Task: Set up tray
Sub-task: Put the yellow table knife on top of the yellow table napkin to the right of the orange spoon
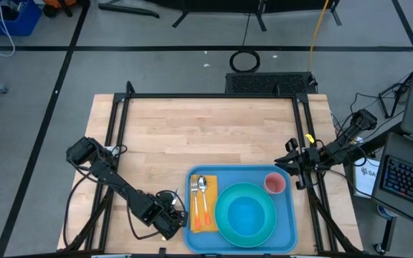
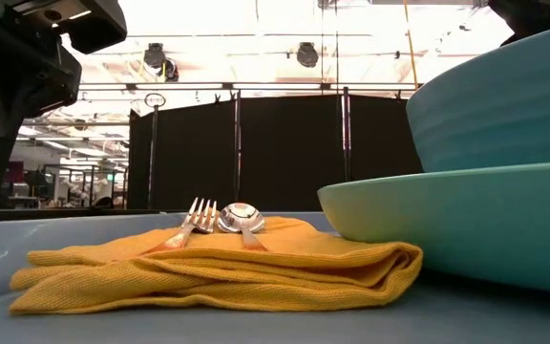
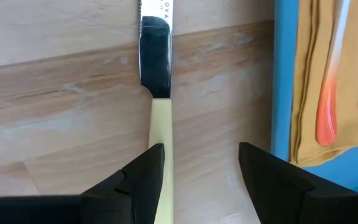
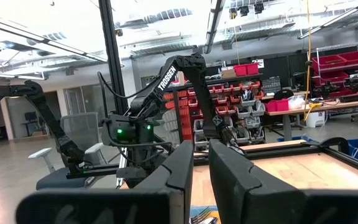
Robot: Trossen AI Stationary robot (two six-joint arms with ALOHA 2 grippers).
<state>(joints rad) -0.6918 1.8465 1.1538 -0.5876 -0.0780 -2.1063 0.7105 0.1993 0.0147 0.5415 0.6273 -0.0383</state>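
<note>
Tray [image 1: 292,215] sits at the near edge of the table [image 1: 214,132], right of centre. Loaded so far: turquoise plate [image 1: 244,213] with bowl, pink cup [image 1: 274,183] in the far right corner, orange napkin [image 1: 202,215] carrying fork [image 2: 191,222] and spoon [image 2: 242,220]. Left gripper [image 3: 201,168], fingers spread and holding nothing, hovers low over a cream-handled knife [image 3: 156,93] lying on the bare wood just beside the tray's left rim (knife appears to be the last piece). Right gripper [image 4: 201,168] waits by the tray's right side, fingers nearly together, empty.
</note>
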